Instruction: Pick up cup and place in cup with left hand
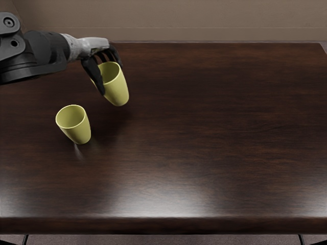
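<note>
Here, two yellow cups are out, one held up over one worktop (204, 132), the other standing on it. One left hand (97, 49) is reaching in, and its fingers (94, 72) are closing around the first cup (117, 91), gripping it near the rim. The second cup (78, 130) is standing upright, apart from the first cup, nearer to the front edge and further left.

That left arm (38, 51) is chunky and dark grey, with round, bolt-like discs (8, 22) at the left, a pale silvery left hand (98, 47) and black fingers (93, 73).
</note>
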Robot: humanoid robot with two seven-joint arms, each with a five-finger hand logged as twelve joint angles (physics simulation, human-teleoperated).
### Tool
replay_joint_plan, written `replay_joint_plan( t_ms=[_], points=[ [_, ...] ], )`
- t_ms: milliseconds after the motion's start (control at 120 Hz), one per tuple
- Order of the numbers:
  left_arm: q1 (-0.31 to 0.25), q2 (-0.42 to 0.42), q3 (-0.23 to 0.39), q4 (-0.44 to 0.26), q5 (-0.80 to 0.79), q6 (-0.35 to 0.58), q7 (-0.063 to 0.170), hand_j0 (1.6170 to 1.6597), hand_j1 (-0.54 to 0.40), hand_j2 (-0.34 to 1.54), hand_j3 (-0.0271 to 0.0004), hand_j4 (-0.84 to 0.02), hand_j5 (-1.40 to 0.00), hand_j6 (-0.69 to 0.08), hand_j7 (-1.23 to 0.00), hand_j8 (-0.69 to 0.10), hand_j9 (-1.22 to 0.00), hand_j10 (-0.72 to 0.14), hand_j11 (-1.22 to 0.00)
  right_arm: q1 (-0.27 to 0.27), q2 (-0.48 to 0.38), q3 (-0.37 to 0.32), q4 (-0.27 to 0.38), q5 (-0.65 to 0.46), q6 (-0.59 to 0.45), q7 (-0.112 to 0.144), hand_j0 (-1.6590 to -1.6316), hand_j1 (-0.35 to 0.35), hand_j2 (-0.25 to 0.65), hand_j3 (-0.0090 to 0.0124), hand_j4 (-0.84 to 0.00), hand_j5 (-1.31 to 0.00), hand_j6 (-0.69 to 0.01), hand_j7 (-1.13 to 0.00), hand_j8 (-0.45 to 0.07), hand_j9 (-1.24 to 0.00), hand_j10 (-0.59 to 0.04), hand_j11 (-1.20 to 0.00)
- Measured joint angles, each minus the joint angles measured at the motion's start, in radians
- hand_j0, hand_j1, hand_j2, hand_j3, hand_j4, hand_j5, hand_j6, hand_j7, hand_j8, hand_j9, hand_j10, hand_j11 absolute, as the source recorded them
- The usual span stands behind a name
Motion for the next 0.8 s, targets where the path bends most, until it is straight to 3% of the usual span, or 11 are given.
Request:
replay_joint_plan(
  t_ms=[433, 600, 800],
  points=[
    [-0.132, 0.18, 0.0, -0.087, -0.064, -0.202, 0.024, 1.657, -0.192, 0.39, 0.0, -0.474, -0.72, -0.309, -0.71, -0.31, -0.71, -0.485, -0.72, 0.0, 0.0, 0.0, 0.0, 0.0, 0.0, 0.0, -1.6581, -0.349, 0.0, 0.0, 0.0, 0.0, 0.0, 0.0, 0.0, 0.0, 0.0, 0.0],
    [-0.146, 0.217, 0.001, -0.092, -0.073, -0.26, 0.046, 1.6565, -0.179, 0.3, 0.0, -0.455, -0.73, -0.302, -0.71, -0.302, -0.71, -0.468, -0.72, 0.0, 0.0, 0.0, 0.0, 0.0, 0.0, 0.0, -1.6581, -0.349, 0.0, 0.0, 0.0, 0.0, 0.0, 0.0, 0.0, 0.0, 0.0, 0.0],
    [-0.165, 0.249, 0.019, -0.094, -0.074, -0.3, 0.053, 1.6562, -0.167, 0.28, 0.0, -0.463, -0.73, -0.306, -0.7, -0.306, -0.72, -0.473, -0.72, 0.0, 0.0, 0.0, 0.0, 0.0, 0.0, 0.0, -1.6581, -0.349, 0.0, 0.0, 0.0, 0.0, 0.0, 0.0, 0.0, 0.0, 0.0, 0.0]
  ],
)
